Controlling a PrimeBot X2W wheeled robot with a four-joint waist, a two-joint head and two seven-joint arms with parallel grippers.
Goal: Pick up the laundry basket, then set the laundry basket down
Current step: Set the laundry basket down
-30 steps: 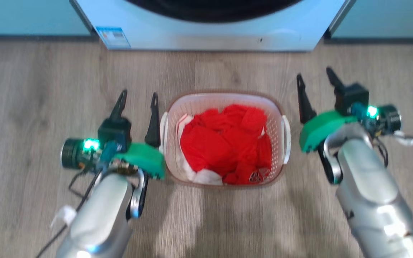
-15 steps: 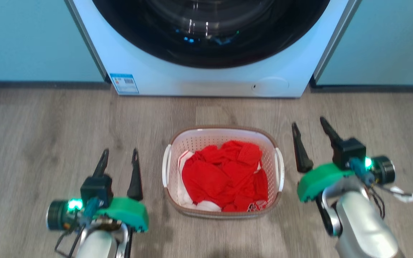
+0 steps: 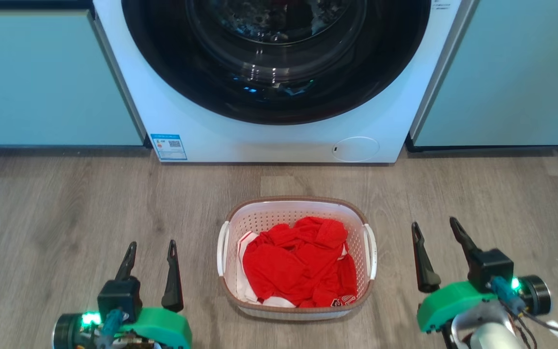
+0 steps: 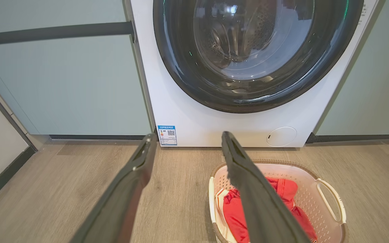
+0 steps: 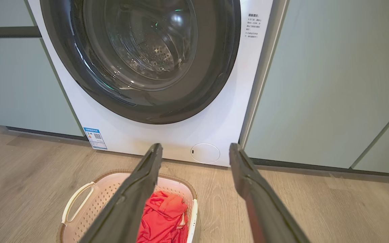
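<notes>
While the laundry basket [image 3: 279, 219] sits on the floor [image 3: 66, 203] at 6 o'clock from the washer [image 3: 279, 140], both tools are well off it. You've got the left tool [image 3: 151, 244] at 8 o'clock and the right tool [image 3: 434, 223] at 4, each w/ fingers apart and holding nothing. Assuming the lift's yet to come, bring each tool in level w/ its side handle [image 3: 222, 247], straddle it, close both together, then raise evenly so the red clothes [image 3: 298, 261] don't tip out. Obstacles: washer front stands near at 12, so don't swing fwd. Cabinets [image 3: 51, 82] flank it.
</notes>
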